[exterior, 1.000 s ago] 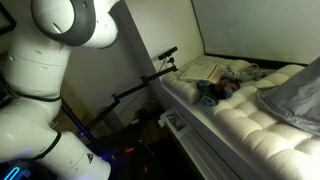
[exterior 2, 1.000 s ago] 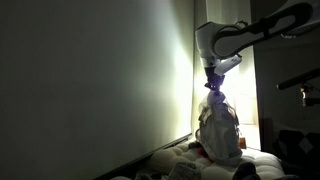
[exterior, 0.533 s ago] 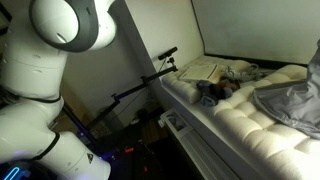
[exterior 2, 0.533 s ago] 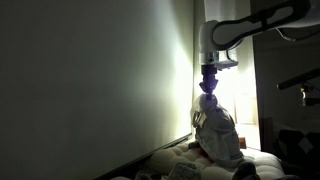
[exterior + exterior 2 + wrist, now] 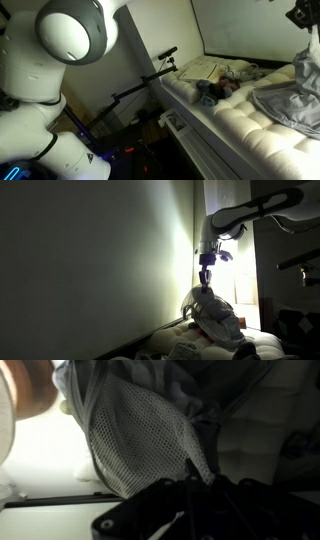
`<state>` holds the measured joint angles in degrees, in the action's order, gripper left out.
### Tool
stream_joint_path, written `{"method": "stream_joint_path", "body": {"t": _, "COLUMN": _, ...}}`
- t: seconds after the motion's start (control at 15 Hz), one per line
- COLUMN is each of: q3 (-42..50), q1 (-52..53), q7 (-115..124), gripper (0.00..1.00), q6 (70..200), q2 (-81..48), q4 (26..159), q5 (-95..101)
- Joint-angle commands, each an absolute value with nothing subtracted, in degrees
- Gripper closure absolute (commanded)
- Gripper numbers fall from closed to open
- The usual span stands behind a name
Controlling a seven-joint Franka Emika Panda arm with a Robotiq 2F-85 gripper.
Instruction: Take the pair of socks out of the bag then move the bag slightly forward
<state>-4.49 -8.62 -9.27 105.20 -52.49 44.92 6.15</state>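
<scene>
The claw point(image 5: 204, 278) is pinched tight on the top of the bag point(image 5: 218, 320). The bag hangs down and slumps onto the bed point(image 5: 240, 125). The pair of socks point(image 5: 207, 92) lies out on the bed at the bag's 9 o'clock, near the mattress edge. Bare mattress lies between them.

Your bag point(image 5: 288, 100) lies at the right edge of the frame on the mattress point(image 5: 235, 125), clothes point(image 5: 222, 85) left of it at centre; your gripper point(image 5: 205, 277) sits right above the bag.
</scene>
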Motion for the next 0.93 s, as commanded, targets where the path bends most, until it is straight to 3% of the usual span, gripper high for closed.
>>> {"method": "stream_joint_path", "body": {"t": 0.0, "q3": -7.7, "q1": -11.3, "q7": -19.0, "gripper": 0.98, "q6": 101.4, "q2": -54.8, "q4": 45.0, "q5": 3.6}}
{"method": "stream_joint_path", "body": {"t": 0.13, "q3": -8.4, "q1": -10.4, "q7": -21.8, "gripper": 0.69, "q6": 96.5, "q2": -55.3, "q4": 45.2, "q5": 4.3}}
{"method": "stream_joint_path", "body": {"t": 0.4, "q3": -7.4, "q1": -9.6, "q7": -27.0, "gripper": 0.41, "q6": 82.4, "q2": -54.6, "q4": 43.8, "q5": 7.2}}
{"method": "stream_joint_path", "body": {"t": 0.73, "q3": -6.9, "q1": -8.5, "q7": -25.5, "gripper": 0.04, "q6": 75.5, "q2": -48.7, "q4": 43.2, "q5": 11.3}}
{"method": "stream_joint_path", "body": {"t": 0.87, "q3": -7.4, "q1": -9.1, "q7": -24.7, "gripper": 0.0, "q6": 76.7, "q2": -43.8, "q4": 45.2, "q5": 11.1}}
